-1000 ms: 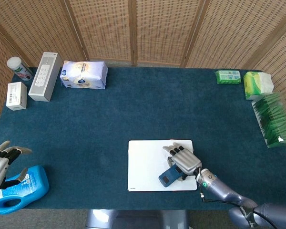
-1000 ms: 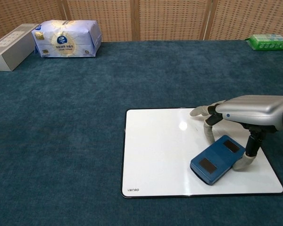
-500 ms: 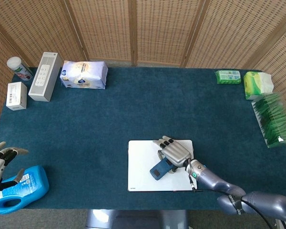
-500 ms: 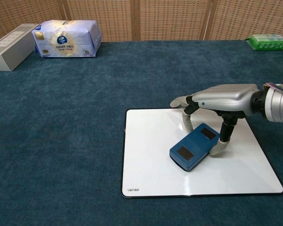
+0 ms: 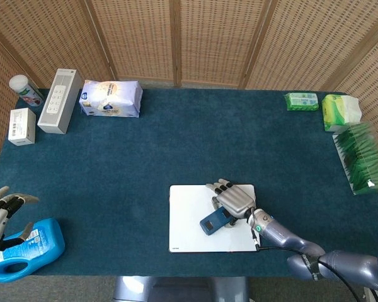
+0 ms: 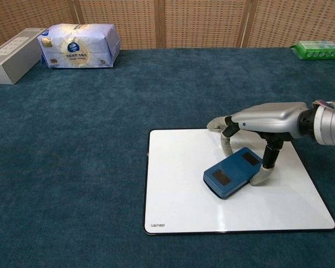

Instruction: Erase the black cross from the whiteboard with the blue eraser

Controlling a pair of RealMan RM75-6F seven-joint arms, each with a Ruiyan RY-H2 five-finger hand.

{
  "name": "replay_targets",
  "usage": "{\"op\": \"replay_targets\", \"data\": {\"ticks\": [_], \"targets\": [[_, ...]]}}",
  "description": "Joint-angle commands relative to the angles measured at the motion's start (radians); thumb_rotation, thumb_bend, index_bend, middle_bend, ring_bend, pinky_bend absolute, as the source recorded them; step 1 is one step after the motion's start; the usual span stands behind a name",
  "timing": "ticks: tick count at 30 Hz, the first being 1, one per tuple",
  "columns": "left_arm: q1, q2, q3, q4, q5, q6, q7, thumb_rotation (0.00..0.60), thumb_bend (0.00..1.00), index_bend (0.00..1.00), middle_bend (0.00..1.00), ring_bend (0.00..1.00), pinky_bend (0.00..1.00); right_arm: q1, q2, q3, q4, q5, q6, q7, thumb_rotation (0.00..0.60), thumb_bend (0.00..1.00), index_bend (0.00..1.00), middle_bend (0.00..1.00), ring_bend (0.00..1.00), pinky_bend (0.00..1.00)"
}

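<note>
One whiteboard (image 5: 189,226), one blue eraser (image 5: 215,221), one blue detergent jug (image 5: 25,250), one white tissue pack (image 5: 111,98), three green packs (image 5: 301,101), two white boxes (image 5: 60,100), one small bottle (image 5: 25,90), two hands (image 5: 234,201).

Staged indoor test setup: blue-carpeted table (image 5: 176,145) ringed by wicker screens (image 5: 176,38), household goods like a tissue pack (image 5: 111,98) lined its edges.

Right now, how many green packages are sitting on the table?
3, all at the far right: a small green packet, a lighter green pack beside it, and a long green bundle along the right edge. Others may lie outside the view.
</note>
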Motion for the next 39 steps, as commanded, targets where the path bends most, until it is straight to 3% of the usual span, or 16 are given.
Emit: {"op": "replay_targets", "data": {"ticks": [1,15,26,39], "targets": [[-0.002,-0.001,-0.001,-0.001,0.001,-0.002,0.001,0.6,0.49,0.27,0.29,0.23,0.07,-0.01,0.015,-0.009,-0.013,-0.001,0.011,-0.006,0.6,0.03,0.67,0.06,0.0,0.0],[-0.017,-0.009,-0.002,-0.001,0.007,-0.021,0.003,0.6,0.49,0.27,0.29,0.23,0.07,-0.07,0.114,-0.042,-0.107,-0.019,0.09,-0.026,0.6,0.03,0.67,0.06,0.0,0.0],[-0.025,-0.029,-0.002,0.006,-0.004,-0.04,-0.002,0.6,0.49,0.27,0.29,0.22,0.07,-0.103,0.173,0.035,-0.097,-0.014,0.195,0.04,0.6,0.03,0.67,0.07,0.0,0.0],[-0.024,-0.033,0.0,0.009,-0.002,-0.037,-0.006,0.6,0.49,0.27,0.29,0.22,0.07,-0.098,0.154,0.059,-0.083,0.017,0.19,0.023,0.6,0.03,0.67,0.07,0.0,0.0]]}}
